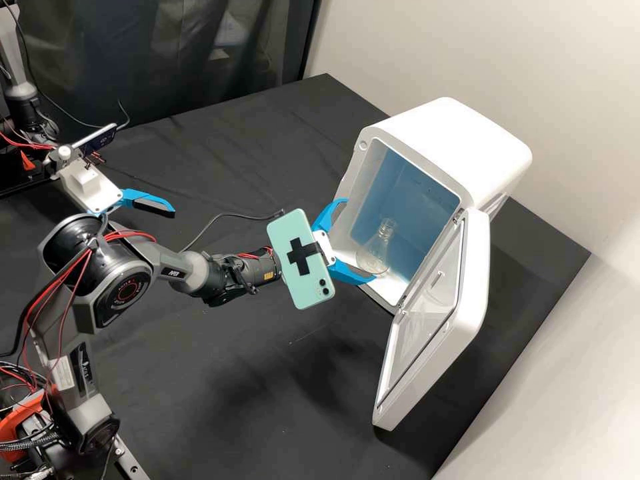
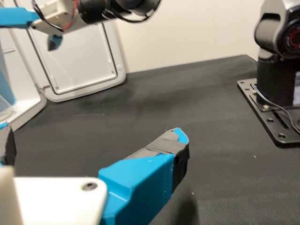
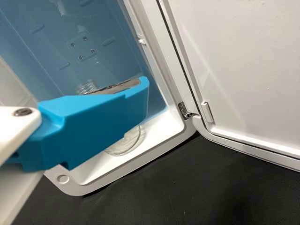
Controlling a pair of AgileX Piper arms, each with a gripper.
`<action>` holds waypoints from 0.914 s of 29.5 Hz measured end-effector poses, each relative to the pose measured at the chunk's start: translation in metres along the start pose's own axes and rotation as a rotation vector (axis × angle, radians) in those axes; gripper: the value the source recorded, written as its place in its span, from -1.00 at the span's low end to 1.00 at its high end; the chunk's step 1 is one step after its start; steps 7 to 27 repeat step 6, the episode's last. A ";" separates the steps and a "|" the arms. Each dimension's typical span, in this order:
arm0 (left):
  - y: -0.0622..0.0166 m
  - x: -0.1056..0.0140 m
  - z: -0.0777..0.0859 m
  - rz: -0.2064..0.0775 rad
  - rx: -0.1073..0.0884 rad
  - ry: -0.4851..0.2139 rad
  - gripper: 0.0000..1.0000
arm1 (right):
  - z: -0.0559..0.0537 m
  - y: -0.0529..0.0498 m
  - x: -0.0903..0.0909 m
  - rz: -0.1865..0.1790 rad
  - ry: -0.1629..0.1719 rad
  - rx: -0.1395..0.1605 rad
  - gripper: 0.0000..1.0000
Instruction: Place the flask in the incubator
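The left pincer (image 2: 92, 136) hung low over the black worktop (image 2: 211, 108), its blue fingers (image 2: 140, 178) set wide apart. Beyond it the incubator's white door (image 2: 79, 61) stood swung open, with the right arm (image 2: 108, 9) crossing above. A dark arm base (image 2: 276, 61) sat on a bolted plate (image 2: 274, 117), apparently the right arm's own.

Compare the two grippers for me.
The right gripper sits at the incubator's mouth; the left gripper hangs over the bench, well away. The flask stands just beyond the right gripper's fingertips; only bench lies under the left gripper. Both are open, holding nothing.
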 end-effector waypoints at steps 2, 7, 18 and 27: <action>0.0013 0.000 -0.001 0.008 -0.015 0.009 1.00 | 0.000 0.000 0.000 0.000 0.000 0.000 1.00; 0.0020 -0.001 -0.002 0.013 -0.030 0.027 1.00 | 0.000 0.000 0.000 0.000 0.000 0.000 1.00; 0.0020 -0.001 -0.002 0.013 -0.030 0.027 1.00 | 0.000 0.000 0.000 0.000 0.000 0.000 1.00; 0.0020 -0.001 -0.002 0.013 -0.030 0.027 1.00 | 0.000 0.000 0.000 0.000 0.000 0.000 1.00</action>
